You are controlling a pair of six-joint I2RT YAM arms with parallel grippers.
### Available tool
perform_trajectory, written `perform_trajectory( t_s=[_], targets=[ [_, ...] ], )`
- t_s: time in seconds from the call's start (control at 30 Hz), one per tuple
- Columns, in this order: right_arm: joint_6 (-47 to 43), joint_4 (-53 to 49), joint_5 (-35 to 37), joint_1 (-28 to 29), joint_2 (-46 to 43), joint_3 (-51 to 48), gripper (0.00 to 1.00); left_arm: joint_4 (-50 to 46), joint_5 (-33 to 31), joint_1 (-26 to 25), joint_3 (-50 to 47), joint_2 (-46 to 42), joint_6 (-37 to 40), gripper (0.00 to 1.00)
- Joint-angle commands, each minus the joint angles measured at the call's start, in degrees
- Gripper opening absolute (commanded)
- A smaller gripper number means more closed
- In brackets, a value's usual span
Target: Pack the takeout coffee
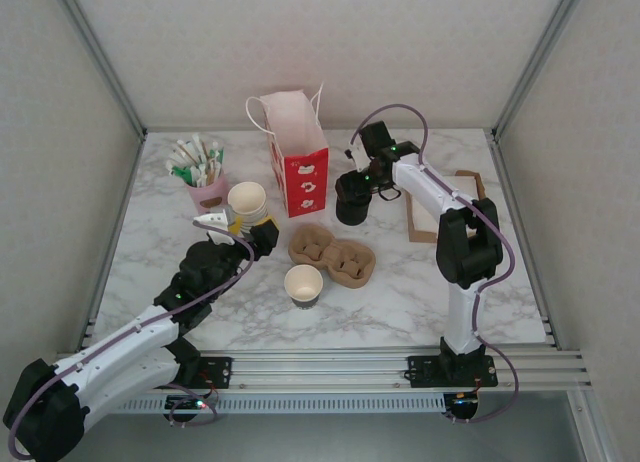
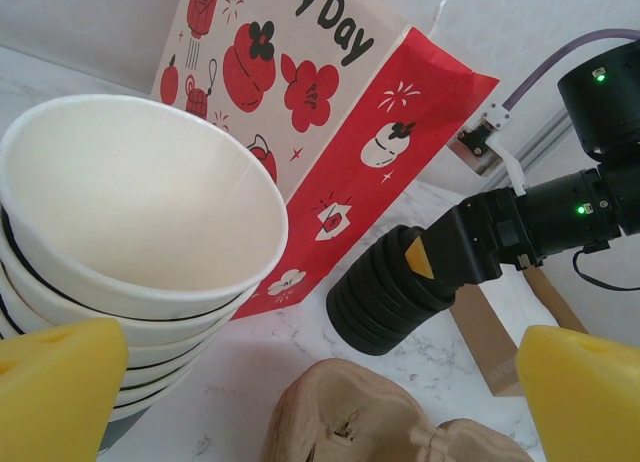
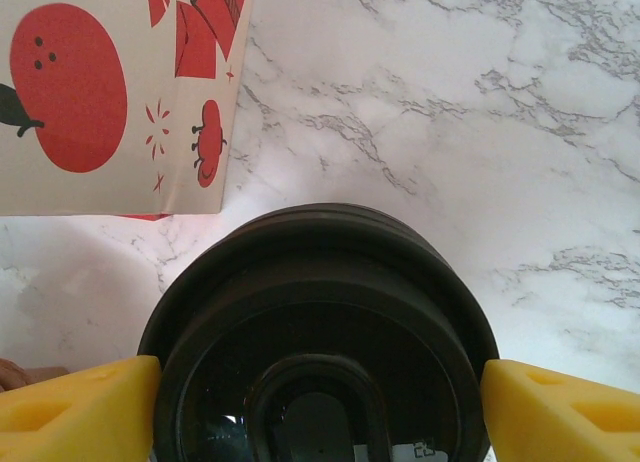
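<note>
The takeout coffee cup, cream with a dark lower part, stands lidless at the front middle of the table. My right gripper straddles the top of a squat black stack of lids. Its yellow pads lie right against the top lid's sides, and whether they press on it is unclear. My left gripper is open and holds nothing, beside a stack of lidless cream cups.
A red and cream paper bag stands open to the left of the lids. A brown pulp cup carrier lies mid-table. A pink holder of sachets is back left, and flat brown cardboard lies right.
</note>
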Motion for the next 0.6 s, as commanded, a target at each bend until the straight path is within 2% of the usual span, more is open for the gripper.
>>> perform_trajectory(
  t_s=[0.0,0.57],
  targets=[
    [-0.21,-1.55,0.46,0.51,0.70,1.80,0.81,1.46,-0.39,0.49,-0.67,-0.66,0.55,1.00],
    [0.34,-1.51,1.40,0.64,-1.09,0.92,0.72,1.42,-0.57,0.49,-0.76,-0.74,0.64,1.00]
  ],
)
